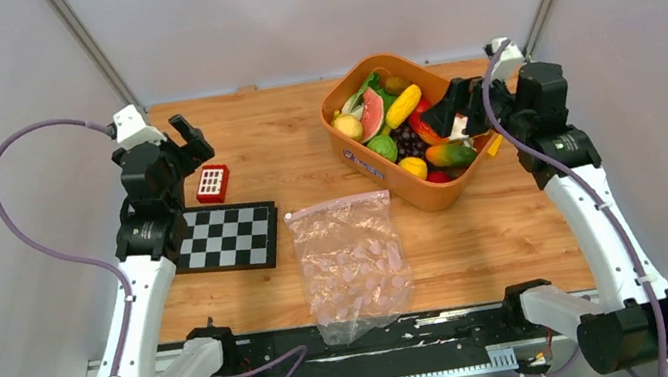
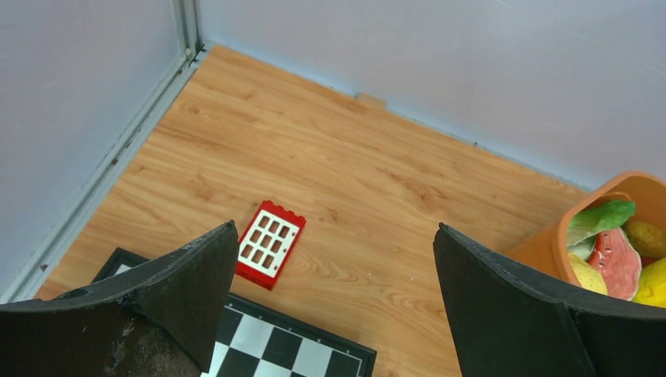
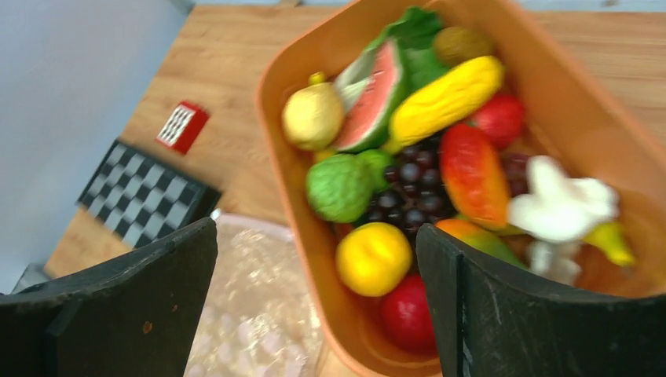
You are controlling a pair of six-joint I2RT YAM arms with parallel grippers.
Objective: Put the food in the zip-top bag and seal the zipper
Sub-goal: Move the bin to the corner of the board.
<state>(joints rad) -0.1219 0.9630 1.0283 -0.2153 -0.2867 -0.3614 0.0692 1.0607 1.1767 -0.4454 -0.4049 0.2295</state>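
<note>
The toy food lies in an orange basket (image 1: 361,159): a watermelon slice (image 1: 372,114), a yellow corn-like piece (image 1: 403,105), purple grapes (image 1: 407,141), a green cabbage (image 1: 382,148), a lemon (image 1: 413,168), a mango (image 1: 451,154). The clear zip-top bag (image 1: 352,265) lies flat at the table's front middle, its pinkish zipper (image 1: 337,205) along the far edge. My right gripper (image 1: 460,113) is open and empty above the basket's right side; in the right wrist view the lemon (image 3: 374,258) and a red apple (image 3: 408,314) lie between its fingers. My left gripper (image 1: 191,140) is open and empty at the far left.
A small red block with white buttons (image 1: 213,182) lies by the left gripper, also in the left wrist view (image 2: 269,243). A checkerboard (image 1: 228,238) lies left of the bag. White walls close in the table on three sides.
</note>
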